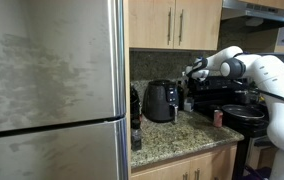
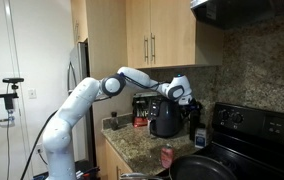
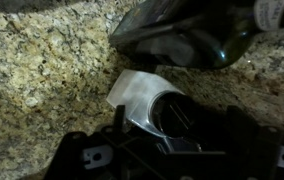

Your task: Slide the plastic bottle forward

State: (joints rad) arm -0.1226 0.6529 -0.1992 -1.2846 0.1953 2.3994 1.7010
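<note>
In the wrist view the plastic bottle [image 3: 134, 92], pale and translucent with a dark round top, stands on the granite counter just below my gripper [image 3: 177, 150], between its spread fingers and untouched. The gripper is open and empty. In both exterior views the gripper [image 1: 190, 76] [image 2: 188, 100] hangs above the counter beside the black air fryer [image 1: 160, 101] [image 2: 165, 119]. A small pinkish bottle-like thing [image 1: 218, 117] [image 2: 166, 155] stands nearer the counter's front by the stove. I cannot tell whether it is the same bottle.
A dark slim bottle [image 2: 197, 130] stands right of the air fryer, under the gripper. The steel fridge [image 1: 52, 90] closes one end of the counter and the black stove with a pan [image 1: 244, 115] the other. Wall cupboards [image 2: 167, 35] hang overhead.
</note>
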